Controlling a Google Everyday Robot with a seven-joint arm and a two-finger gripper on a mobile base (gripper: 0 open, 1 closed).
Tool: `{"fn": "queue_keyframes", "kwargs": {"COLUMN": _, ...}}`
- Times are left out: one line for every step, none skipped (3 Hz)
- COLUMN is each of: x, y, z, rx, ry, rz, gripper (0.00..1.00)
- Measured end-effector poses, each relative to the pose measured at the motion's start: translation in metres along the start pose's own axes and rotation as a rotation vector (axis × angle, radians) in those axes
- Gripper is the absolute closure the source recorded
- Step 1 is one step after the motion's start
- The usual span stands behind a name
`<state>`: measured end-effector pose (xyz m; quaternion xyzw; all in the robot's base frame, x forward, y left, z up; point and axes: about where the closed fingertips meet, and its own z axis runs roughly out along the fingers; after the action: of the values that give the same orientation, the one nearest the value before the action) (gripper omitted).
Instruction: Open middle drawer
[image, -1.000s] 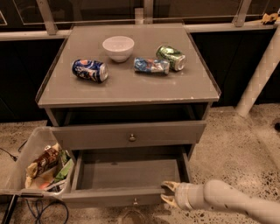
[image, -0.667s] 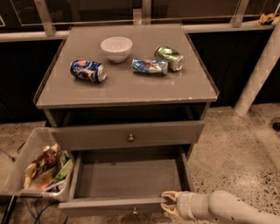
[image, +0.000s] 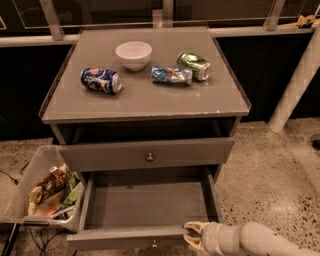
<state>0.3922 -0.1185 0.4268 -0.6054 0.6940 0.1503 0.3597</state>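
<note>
The middle drawer (image: 145, 207) is a wide shallow grey drawer that stands pulled out, with its bare inside showing. Its front (image: 125, 239) lies at the bottom of the camera view, and the small knob (image: 154, 245) is just in view at the edge. My gripper (image: 192, 236) is at the right end of that front, level with its top edge. Its pale fingers (image: 194, 227) are spread apart and hold nothing. The white arm runs off to the lower right.
The closed drawer above (image: 150, 156) has a round knob. On the cabinet top (image: 145, 97) are a white bowl (image: 133, 54), a blue can (image: 101, 81), a crushed blue can (image: 171, 75) and a green can (image: 194, 65). A bin of rubbish (image: 47, 192) stands on the left and a white post (image: 295, 80) on the right.
My gripper has moved a little outward with the right end of the drawer front. The drawer is pulled out a little further than before.
</note>
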Motion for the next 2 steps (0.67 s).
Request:
{"fn": "queue_keyframes", "kwargs": {"x": 0.0000, "y": -0.0001, "z": 0.0000, "rx": 0.000, "ry": 0.000, "rz": 0.000, "gripper": 0.82}}
{"fn": "queue_keyframes", "kwargs": {"x": 0.0000, "y": -0.0001, "z": 0.0000, "rx": 0.000, "ry": 0.000, "rz": 0.000, "gripper": 0.59}}
